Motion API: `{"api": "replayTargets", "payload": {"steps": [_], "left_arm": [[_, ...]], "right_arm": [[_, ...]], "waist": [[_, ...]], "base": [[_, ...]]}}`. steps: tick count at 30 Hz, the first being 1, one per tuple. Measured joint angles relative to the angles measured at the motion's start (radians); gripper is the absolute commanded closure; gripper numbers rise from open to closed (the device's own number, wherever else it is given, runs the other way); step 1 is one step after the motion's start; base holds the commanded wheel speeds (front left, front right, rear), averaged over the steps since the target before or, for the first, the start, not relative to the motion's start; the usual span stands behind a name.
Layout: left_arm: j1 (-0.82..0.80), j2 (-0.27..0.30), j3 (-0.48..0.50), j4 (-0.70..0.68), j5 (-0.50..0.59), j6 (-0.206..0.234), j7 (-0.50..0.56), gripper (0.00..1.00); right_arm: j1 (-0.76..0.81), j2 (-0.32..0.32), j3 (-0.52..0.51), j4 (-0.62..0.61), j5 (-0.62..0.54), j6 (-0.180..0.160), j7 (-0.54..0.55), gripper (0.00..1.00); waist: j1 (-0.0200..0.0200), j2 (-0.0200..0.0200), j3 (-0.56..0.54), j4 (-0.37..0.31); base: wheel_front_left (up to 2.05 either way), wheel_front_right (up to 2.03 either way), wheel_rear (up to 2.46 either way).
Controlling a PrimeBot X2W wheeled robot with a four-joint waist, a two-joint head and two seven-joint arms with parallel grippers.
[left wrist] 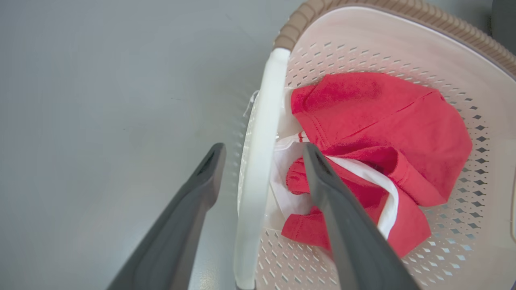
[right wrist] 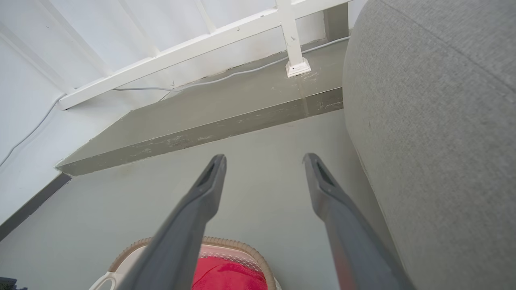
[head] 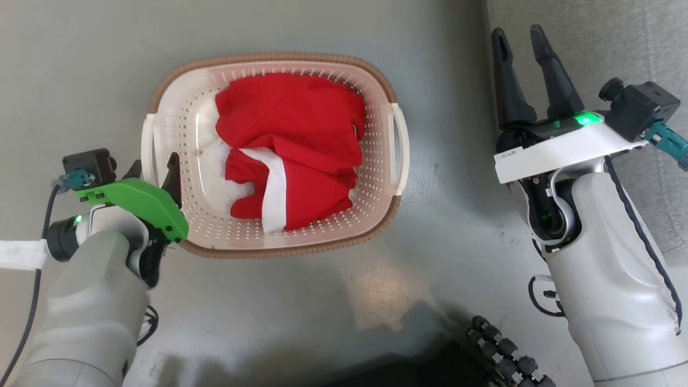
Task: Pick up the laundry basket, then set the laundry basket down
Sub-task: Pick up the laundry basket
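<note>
Rounded cream laundry basket (head: 185,134), perforated plastic with a brown woven-look rim, sitting on the smooth grey floor (head: 301,301).
Crumpled red-and-white cloth (head: 301,129) lies inside. The left gripper (left wrist: 262,153) is spread wide astride the glossy white left handle (left wrist: 262,121), one dark finger outside and one inside, clamping nothing. The right gripper (head: 518,32), fingers parted and empty, hovers well apart on the basket's right, beside coarse grey upholstery (right wrist: 435,121).
</note>
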Motion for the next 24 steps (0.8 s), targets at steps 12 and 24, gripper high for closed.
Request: {"api": "replayTargets", "payload": {"steps": [12,24], "left_arm": [[0.005,0.033,-0.061,-0.046,0.056,-0.002,-0.026,0.00],[0.040,0.059,-0.012,-0.242,0.102,-0.003,-0.026,0.00]], "right_arm": [[0.010,0.000,-0.022,0.035,0.003,0.000,0.000,0.00],[0.069,-0.010,-0.082,0.048,-0.013,0.000,0.000,0.00]], "waist": [[0.0000,0.0000,-0.132,-0.005],[0.0000,0.0000,-0.296,0.007]], "base": [[0.00,0.00,0.00],[0.00,0.00,0.00]]}}
